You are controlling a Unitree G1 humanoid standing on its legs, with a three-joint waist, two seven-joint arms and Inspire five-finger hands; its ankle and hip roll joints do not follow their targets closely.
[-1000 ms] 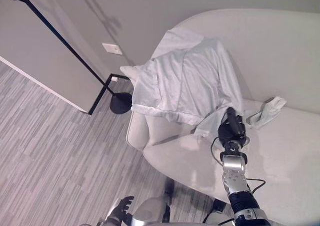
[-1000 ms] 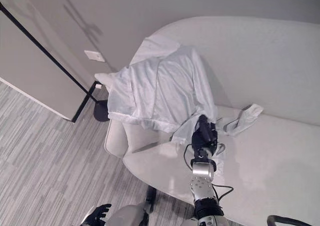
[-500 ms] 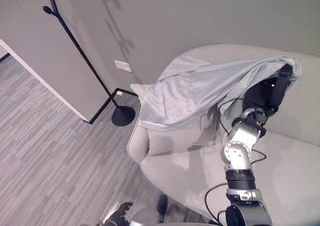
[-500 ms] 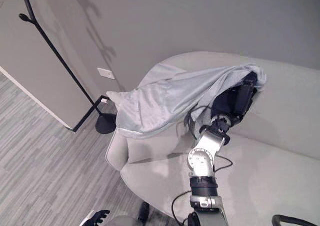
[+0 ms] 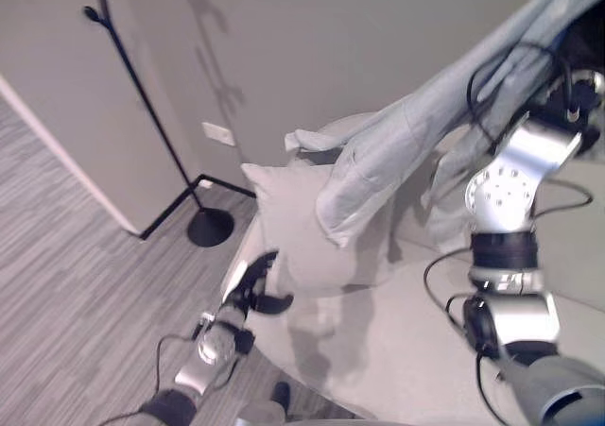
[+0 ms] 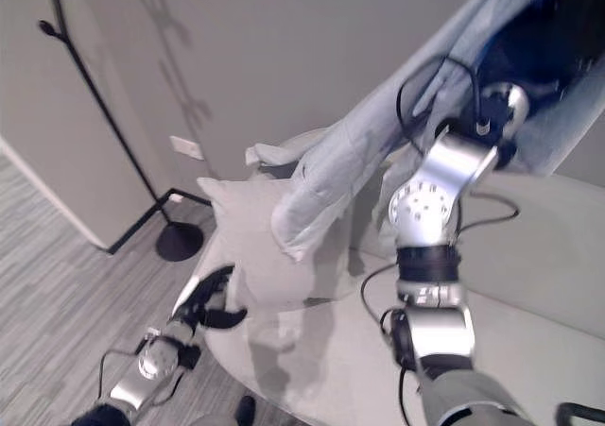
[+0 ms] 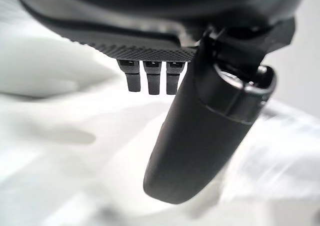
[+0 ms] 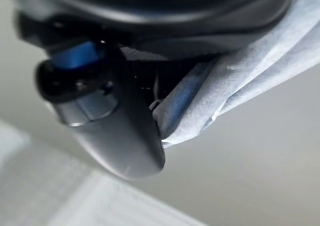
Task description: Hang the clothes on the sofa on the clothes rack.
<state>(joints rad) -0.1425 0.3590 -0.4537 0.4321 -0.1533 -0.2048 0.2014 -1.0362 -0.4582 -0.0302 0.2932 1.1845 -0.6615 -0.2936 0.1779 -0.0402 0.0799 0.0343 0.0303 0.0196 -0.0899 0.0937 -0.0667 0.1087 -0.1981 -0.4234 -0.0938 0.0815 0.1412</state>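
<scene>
A pale grey-blue shirt (image 5: pixel 406 133) hangs in the air in a long slant from the upper right down over the sofa (image 5: pixel 378 350). My right hand (image 6: pixel 541 41) is raised high with the cloth draped over it. In the right wrist view its thumb (image 8: pixel 117 123) pinches a fold of the shirt (image 8: pixel 240 80) against the palm. The shirt's lower end dangles in front of a pale cushion (image 5: pixel 284 223). Low down, my left hand (image 5: pixel 250 289) is open with straight fingers (image 7: pixel 150 78) at the sofa's front corner and holds nothing. The black clothes rack (image 5: pixel 142 100) stands at the left.
The rack's round base (image 5: pixel 210 226) rests on the striped grey floor by a wall corner, left of the sofa. A white wall socket (image 5: pixel 217 133) sits between the rack and the sofa. Open floor lies to the left.
My right hand has lifted the shirt off the sofa's back and carried it high to the upper right. The left hand has come up to the sofa's corner. The camera has shifted.
</scene>
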